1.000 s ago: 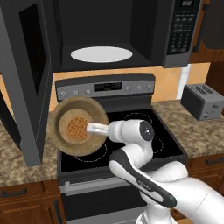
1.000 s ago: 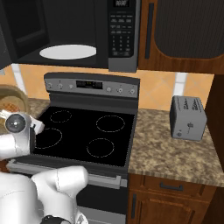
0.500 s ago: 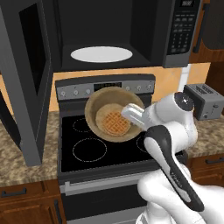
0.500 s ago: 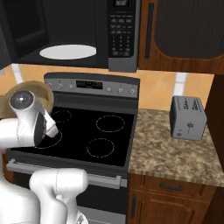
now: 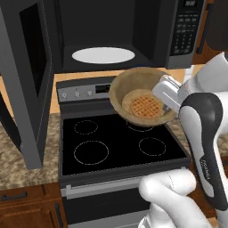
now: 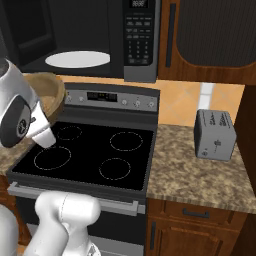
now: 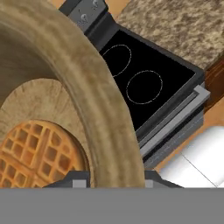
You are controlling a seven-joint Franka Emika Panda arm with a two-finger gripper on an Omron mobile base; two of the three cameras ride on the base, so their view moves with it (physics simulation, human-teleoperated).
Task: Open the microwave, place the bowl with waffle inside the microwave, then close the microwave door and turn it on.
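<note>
**Bowl held by its rim, just below the open microwave**

The gripper (image 5: pixel 167 95) has its fingers pinched on the right rim of the bowl (image 5: pixel 133 87), one finger inside the wall and one outside, as the hand view's lower edge shows. In the left base view the bowl sits in the centre right of the frame, above the stove (image 5: pixel 120 147) and just below the microwave (image 5: pixel 107 35) opening. The waffle (image 5: pixel 143 105) lies flat on the bowl's floor.

The bowl looks stiff, light and wooden, so a rim pinch should bear it. Held at one edge, though, it may tip. The waffle is loose and could slide if the bowl tilts further. The rim wall is thick and rounded, so the hold may be slippery.

The door (image 5: pixel 26 80) stands swung wide at the left of the frame, and the turntable (image 5: pixel 103 55) is bare.
</note>
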